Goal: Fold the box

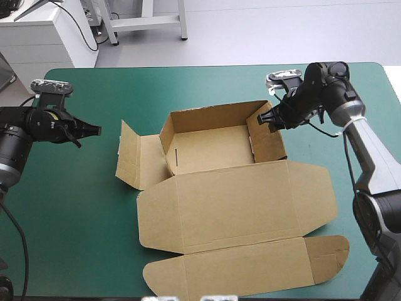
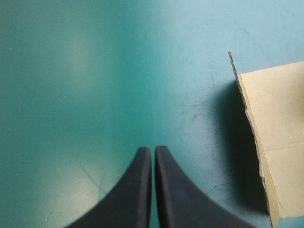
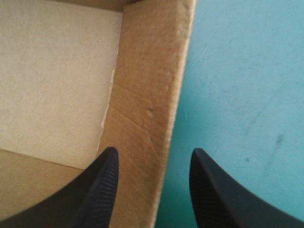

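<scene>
Box: brown board, centre of the high view. Open tray toward the top, back and side walls raised; lid and flaps flat toward the bottom; left side flap partly up. Long axis runs left to right.
Right claw: upper right, the nearer arm. Open, fingers astride the tray's right wall, gripping nothing yet.
Left claw: left of frame, pressed shut, empty, apart from the left side flap.
Counter: teal-green cover; nothing lies between either claw and the box.
</scene>
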Controlling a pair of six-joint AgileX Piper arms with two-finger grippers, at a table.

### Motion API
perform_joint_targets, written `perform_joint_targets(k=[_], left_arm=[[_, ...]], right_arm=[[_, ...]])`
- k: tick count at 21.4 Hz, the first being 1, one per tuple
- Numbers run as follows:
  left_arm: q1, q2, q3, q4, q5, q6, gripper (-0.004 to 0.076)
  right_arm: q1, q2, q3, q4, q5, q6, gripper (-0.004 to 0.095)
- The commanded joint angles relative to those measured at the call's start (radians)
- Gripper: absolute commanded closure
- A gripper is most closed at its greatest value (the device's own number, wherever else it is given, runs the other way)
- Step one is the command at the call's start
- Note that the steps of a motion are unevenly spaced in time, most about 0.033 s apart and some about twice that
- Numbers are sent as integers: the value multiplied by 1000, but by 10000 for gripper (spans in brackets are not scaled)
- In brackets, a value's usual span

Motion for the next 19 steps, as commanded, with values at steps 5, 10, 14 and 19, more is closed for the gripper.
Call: perform_joint_targets(k=[5, 10, 14, 19], left_arm=[[2, -31, -30, 1, -21, 6, 715], [2, -31, -30, -5, -12, 6, 715], [2, -31, -30, -5, -14, 6, 715], [2, -31, -30, -33, -7, 6, 715]], right_arm=[[-8, 26, -4, 57, 0, -49, 465], [-8, 88, -4, 57, 0, -49, 470], [-8, 114, -4, 55, -5, -49, 720], [-8, 116, -5, 58, -14, -32, 922]])
